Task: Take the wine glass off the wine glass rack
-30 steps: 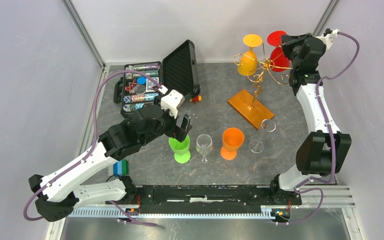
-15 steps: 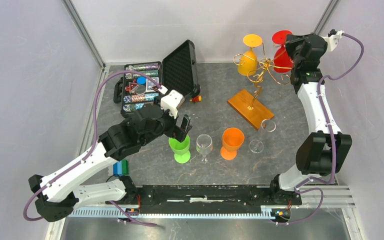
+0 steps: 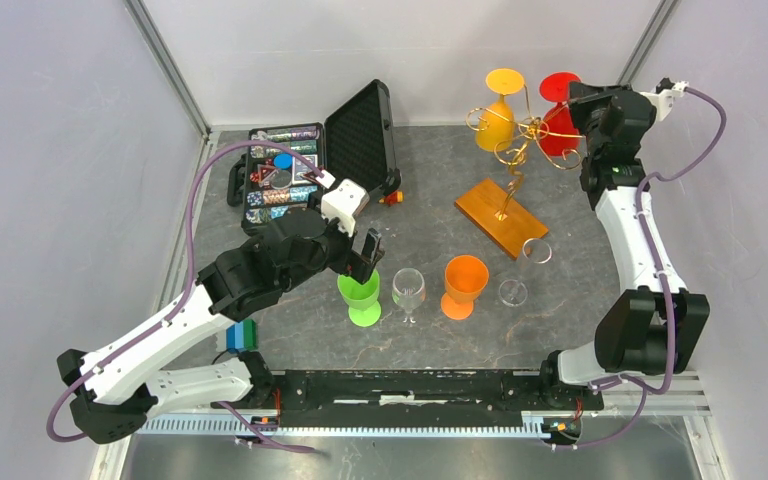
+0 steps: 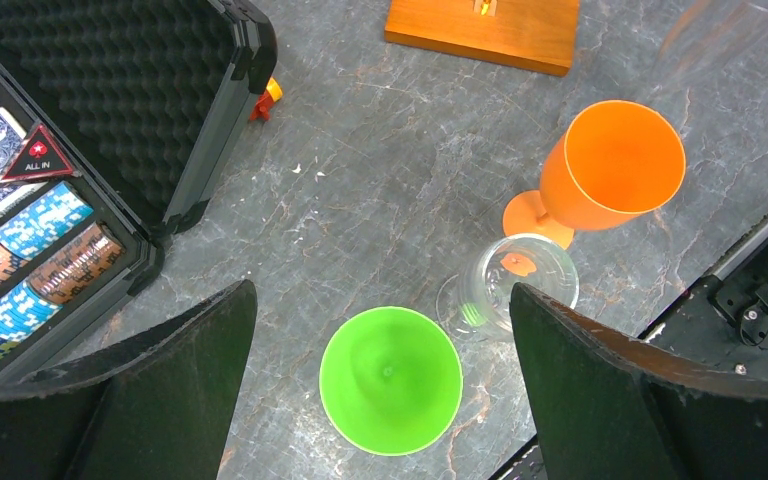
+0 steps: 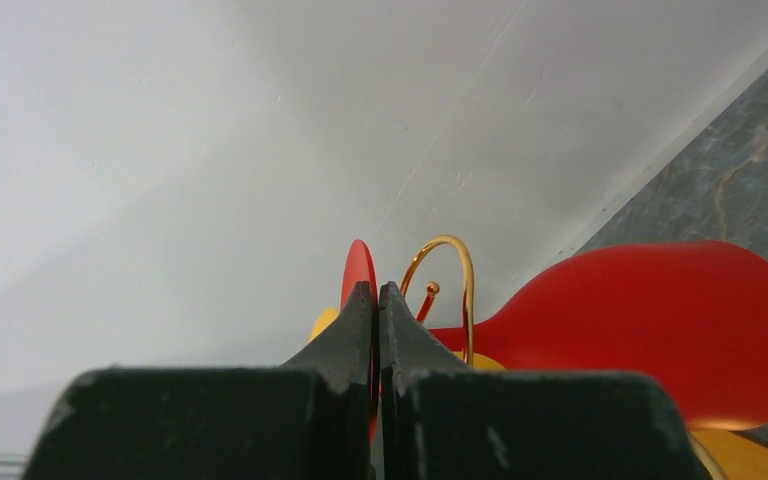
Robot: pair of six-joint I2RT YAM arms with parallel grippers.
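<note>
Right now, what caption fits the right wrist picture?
Right gripper pinches the red wine glass by its foot, beside a loop of the wine glass rack.

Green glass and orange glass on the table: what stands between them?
A clear wine glass stands upright between the green glass and the orange glass; the top external view shows it best.

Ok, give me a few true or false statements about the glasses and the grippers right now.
1. The left gripper is open above the green glass. True.
2. The yellow glass hangs upside down on the wine glass rack. True.
3. The orange glass hangs on that rack. False: the orange glass stands on the table.
4. The right gripper is open. False: it is shut on the red wine glass, at its foot.
</note>
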